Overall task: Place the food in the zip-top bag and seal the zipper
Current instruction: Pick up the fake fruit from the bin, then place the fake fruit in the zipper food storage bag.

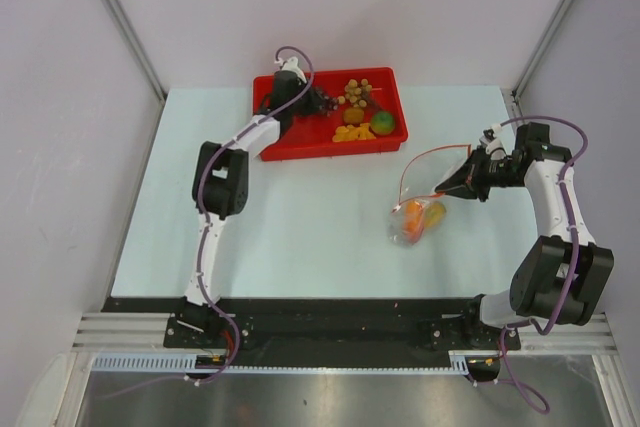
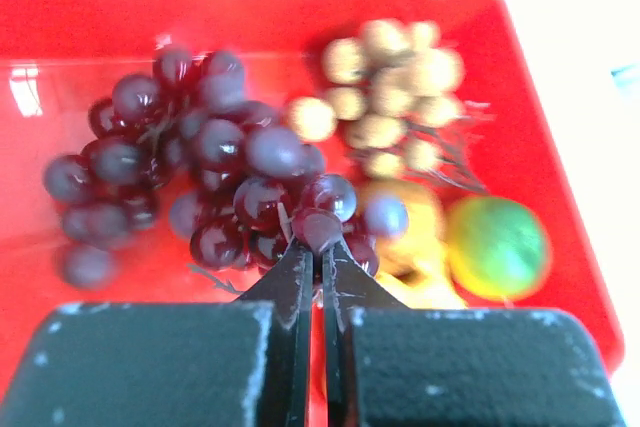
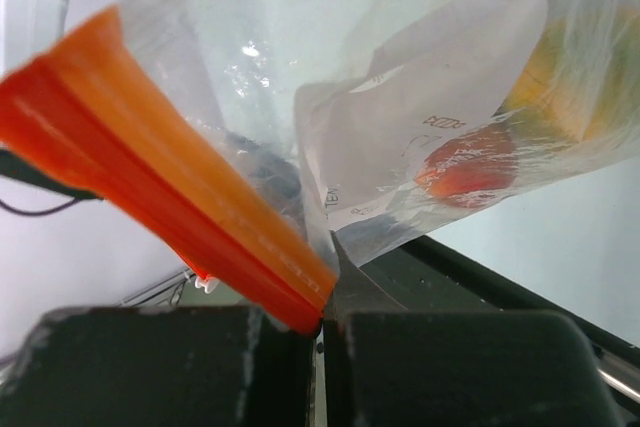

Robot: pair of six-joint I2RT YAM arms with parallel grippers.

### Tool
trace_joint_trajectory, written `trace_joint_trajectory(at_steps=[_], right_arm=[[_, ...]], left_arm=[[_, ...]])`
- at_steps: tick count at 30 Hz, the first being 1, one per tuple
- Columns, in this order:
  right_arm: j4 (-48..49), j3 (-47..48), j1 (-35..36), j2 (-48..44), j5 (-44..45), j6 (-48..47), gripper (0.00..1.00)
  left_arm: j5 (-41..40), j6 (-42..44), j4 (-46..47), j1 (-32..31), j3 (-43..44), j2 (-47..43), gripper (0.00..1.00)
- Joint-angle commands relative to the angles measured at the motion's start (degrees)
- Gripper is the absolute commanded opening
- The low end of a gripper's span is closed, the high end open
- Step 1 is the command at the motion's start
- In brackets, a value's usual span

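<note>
A dark purple grape bunch (image 2: 220,167) lies in the red tray (image 2: 560,147) with a tan ball cluster (image 2: 395,97), a round green fruit (image 2: 497,245) and orange chunks (image 1: 352,133). My left gripper (image 2: 320,237) reaches into the tray (image 1: 300,150) and is shut on the grape bunch (image 1: 327,103), one grape right at its tips. My right gripper (image 3: 325,312) is shut on the red-orange zipper (image 3: 170,167) of the clear zip-top bag (image 3: 400,67). It holds the mouth (image 1: 420,159) up and open. Inside the bag (image 1: 412,232) lie a red-orange mango (image 3: 465,167) and a yellow-green mango (image 3: 570,77).
The tray stands at the back middle of the pale table (image 1: 300,237). Grey walls close in the back and both sides. The bag's lower end rests on the table right of centre, near my right gripper (image 1: 440,190).
</note>
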Motion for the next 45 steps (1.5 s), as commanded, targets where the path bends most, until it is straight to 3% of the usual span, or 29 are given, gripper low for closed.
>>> trace_joint_trajectory(at_steps=[1,8,15,26,34,45], right_arm=[[0.6,2.7,0.5,-0.2,-0.3,-0.4,0.0],[2.8,3.4,3.4,-0.3,-0.7,0.6,0.0],[5.7,3.8,6.0,-0.1,-0.5,2.3,0.0],[6.4,4.1,7.6,-0.7,0.1,2.5,0.0],[5.9,4.7,8.4,-1.0,0.3,1.7,0.0],[4.4,4.6,8.4,-1.6,-0.6,0.6,0.0]], left_arm=[[2.8,4.6,6.0,-1.0,-5.1,-16.1,0.0],[7.2,6.0,2.4,-1.6,-11.0,-25.9,0.0],[14.1,11.4,-2.2,-6.7,-16.6,-39.8,0.0],[22.5,3.6,-12.7,-16.9,-17.8,-51.3,0.0],[28.3,-6.7,-11.6,-24.5,-18.2,-50.0,0.0],[30.5,-10.3,-8.8,-28.8,-17.1,-43.6,0.0]])
